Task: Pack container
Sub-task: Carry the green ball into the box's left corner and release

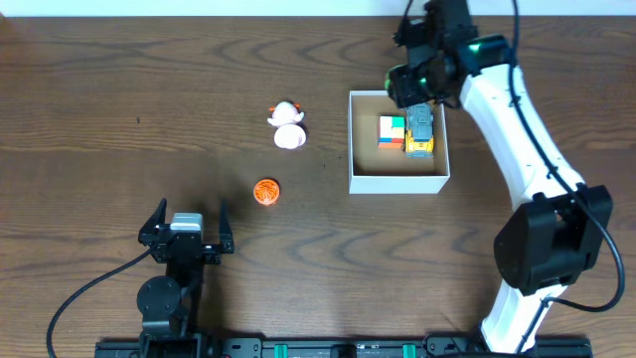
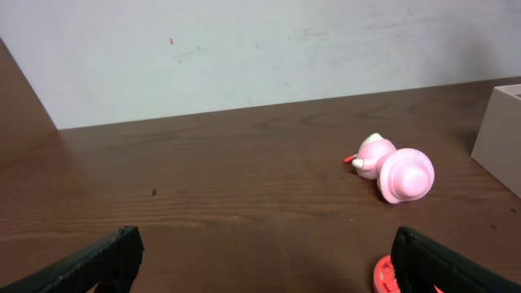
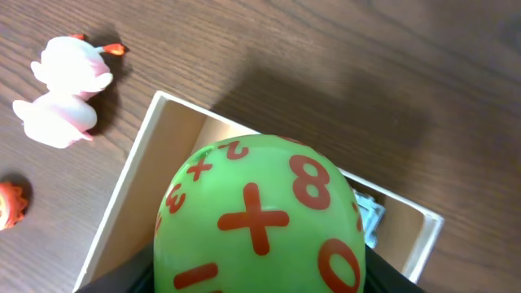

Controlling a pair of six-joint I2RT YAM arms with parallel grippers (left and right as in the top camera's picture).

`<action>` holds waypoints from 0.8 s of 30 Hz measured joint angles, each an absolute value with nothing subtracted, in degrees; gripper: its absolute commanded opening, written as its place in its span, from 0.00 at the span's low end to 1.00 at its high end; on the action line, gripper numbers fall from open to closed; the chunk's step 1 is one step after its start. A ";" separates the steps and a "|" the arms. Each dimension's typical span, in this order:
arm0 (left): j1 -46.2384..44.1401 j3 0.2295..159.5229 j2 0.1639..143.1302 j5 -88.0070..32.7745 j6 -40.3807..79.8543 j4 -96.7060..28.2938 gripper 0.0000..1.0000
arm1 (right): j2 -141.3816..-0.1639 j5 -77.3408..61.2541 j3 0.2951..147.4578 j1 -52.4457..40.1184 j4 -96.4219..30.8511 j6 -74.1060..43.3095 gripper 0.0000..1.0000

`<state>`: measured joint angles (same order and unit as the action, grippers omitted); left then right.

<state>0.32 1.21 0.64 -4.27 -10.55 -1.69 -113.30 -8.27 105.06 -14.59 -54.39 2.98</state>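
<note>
The container (image 1: 359, 181) is a white-walled box with a brown inside, right of the table's middle; it also shows in the right wrist view (image 3: 122, 187). Inside lie a multicoloured block (image 1: 391, 131) and a yellow toy vehicle (image 1: 421, 134). My right gripper (image 1: 409, 88) hovers over the box's far edge, opening around a green ball with red numbers and signs (image 3: 259, 216). A pink toy (image 1: 288, 126) lies left of the box (image 2: 391, 167) (image 3: 59, 99). A small orange toy (image 1: 265, 191) lies nearer the front (image 2: 383, 277). My left gripper (image 2: 264, 260) is open and empty near the front edge (image 1: 187, 237).
A pale wall (image 2: 244, 49) stands beyond the table's far edge in the left wrist view. The container's corner (image 2: 501, 134) shows at that view's right edge. My right arm (image 1: 517, 149) reaches along the right side of the table.
</note>
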 measured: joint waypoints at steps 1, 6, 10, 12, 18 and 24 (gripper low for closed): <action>0.32 1.23 0.64 -4.27 -10.55 -1.69 0.98 | -113.30 -7.62 105.06 -15.27 -54.17 3.11 0.56; 0.32 1.21 0.64 -4.27 -10.55 -1.69 0.98 | -113.30 -5.96 105.06 -17.19 -52.84 3.18 0.57; 0.32 1.23 0.64 -4.27 -10.55 -1.72 0.98 | -113.38 -5.28 105.06 -18.04 -52.82 3.16 0.59; 0.32 1.23 0.64 -4.27 -10.55 -1.69 0.98 | -113.69 -5.10 105.06 -18.63 -52.82 3.16 0.61; 0.32 1.23 0.64 -4.27 -10.55 -1.69 0.98 | -115.68 -5.06 105.06 -19.97 -52.80 3.11 0.71; 0.32 1.23 0.64 -4.27 -10.57 -1.69 0.98 | -116.53 -4.93 105.03 -19.97 -52.82 3.18 0.81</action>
